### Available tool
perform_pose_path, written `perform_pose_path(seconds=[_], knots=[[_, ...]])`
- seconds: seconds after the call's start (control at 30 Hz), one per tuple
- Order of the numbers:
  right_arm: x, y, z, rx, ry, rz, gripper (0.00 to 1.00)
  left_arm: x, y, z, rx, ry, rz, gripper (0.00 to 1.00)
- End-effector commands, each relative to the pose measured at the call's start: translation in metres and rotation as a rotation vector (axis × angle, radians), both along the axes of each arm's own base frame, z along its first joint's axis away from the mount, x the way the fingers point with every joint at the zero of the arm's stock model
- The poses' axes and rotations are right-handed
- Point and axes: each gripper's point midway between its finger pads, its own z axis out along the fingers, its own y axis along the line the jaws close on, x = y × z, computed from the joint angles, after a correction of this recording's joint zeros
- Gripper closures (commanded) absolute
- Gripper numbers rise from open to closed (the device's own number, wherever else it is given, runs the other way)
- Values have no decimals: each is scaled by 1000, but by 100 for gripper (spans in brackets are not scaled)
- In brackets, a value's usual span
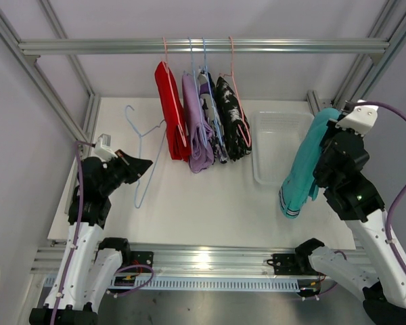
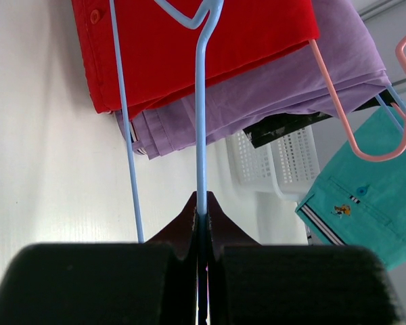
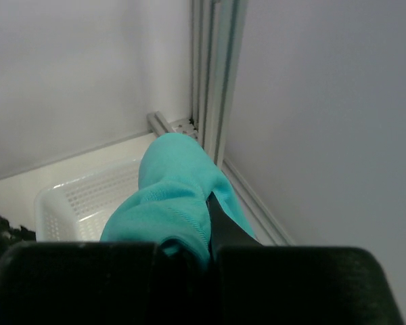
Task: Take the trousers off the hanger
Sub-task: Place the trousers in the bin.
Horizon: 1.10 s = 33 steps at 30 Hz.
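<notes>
Here, left tool (image 2: 201,218) pinches the blue hanger (image 2: 200,122); right tool (image 3: 207,230) grips teal trousers (image 1: 303,166), emblem (image 2: 343,210) unreadable

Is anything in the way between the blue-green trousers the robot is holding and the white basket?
No, nothing I can see. The right gripper is shut on the teal trousers, and they hang at the right side of the white basket, with only air between them.
</notes>
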Motion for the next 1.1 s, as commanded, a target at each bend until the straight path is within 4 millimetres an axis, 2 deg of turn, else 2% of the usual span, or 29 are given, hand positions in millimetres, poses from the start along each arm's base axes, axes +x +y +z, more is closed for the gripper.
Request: perform_pose_path(seconds=[0.0, 0.23, 0.4, 0.57, 0.7, 0.9, 1.07], knots=[[-28, -25, 52, 117, -199, -63, 100, 0, -7, 12, -7, -60, -48, 100], [-47, -44, 51, 120, -213, -150, 100, -1, -10, 15, -15, -70, -62, 100], [-44, -48, 39, 120, -203, -205, 100, -2, -12, 15, -21, -68, -78, 100], [-15, -36, 15, 123, -160, -216, 100, -6, -18, 13, -15, -63, -106, 100], [22, -24, -4, 129, -110, -200, 100, -8, -22, 13, -10, -65, -122, 99], [62, -8, -18, 134, -74, -161, 100, -10, -23, 14, -9, -71, -132, 100], [97, 3, -41, 117, -12, -148, 100, -12, -25, 16, -12, -74, -147, 99]])
